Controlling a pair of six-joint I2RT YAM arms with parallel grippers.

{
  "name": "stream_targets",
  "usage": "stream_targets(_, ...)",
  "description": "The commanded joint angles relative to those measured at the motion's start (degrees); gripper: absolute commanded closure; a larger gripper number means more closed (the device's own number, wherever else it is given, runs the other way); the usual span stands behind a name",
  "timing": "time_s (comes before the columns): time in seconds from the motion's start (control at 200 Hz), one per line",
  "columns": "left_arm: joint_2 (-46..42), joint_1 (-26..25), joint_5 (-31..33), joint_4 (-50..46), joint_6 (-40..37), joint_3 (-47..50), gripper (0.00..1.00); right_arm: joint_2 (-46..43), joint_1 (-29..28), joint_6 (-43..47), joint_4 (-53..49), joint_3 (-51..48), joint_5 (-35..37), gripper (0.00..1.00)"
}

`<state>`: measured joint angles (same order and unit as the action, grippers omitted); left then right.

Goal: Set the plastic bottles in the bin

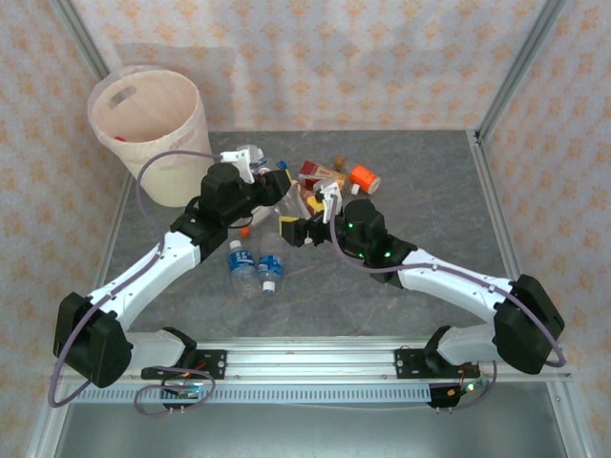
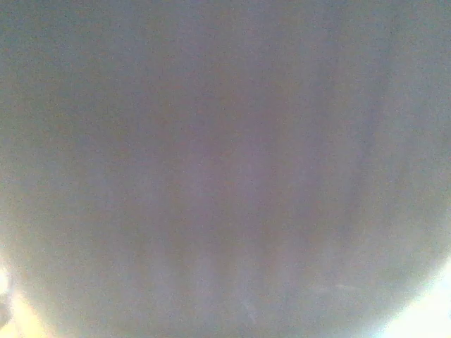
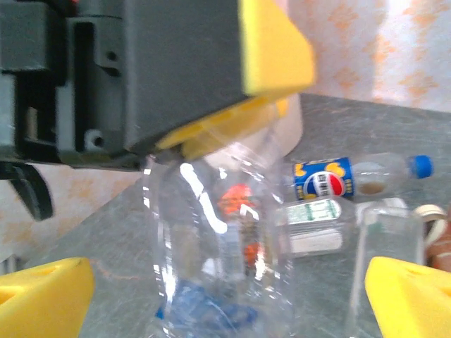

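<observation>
I am gripping a clear bottle (image 3: 218, 232) in my left gripper (image 3: 239, 105) just right of the bin (image 1: 186, 143), my right gripper (image 3: 225, 296) spreading wide, so lifting it over the bin's rim is probably coming next.

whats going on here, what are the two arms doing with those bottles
The two arms meet over the middle of the table. The left arm's jaws are shut on the top of a clear bottle. The right arm's jaws stand wide open on either side of that bottle, not gripping it. The bin sits at the far left corner. A pile of bottles and two blue-labelled bottles lie on the table, not yet in the bin.
</observation>
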<state>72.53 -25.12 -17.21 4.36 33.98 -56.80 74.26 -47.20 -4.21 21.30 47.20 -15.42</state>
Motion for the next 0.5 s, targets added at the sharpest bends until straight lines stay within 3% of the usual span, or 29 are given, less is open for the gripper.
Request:
stream_targets(0.0, -0.7, 1.0, 8.1, -5.9, -5.8, -5.5, 1.00, -2.1, 0.5, -0.2, -0.4, -1.5, 11.1, 0.01)
stream_targets(0.205, -2.0, 2.6, 28.3, -11.2, -14.3, -16.0, 1.00, -3.8, 1.7, -4.2, -1.9, -3.2, 25.4, 0.01)
stream_targets(0.495, 0.3, 9.9, 40.5, 4.3, -23.8, -21.3, 1.00, -6.1, 2.0, -5.6, -2.6, -5.5, 31.3, 0.01)
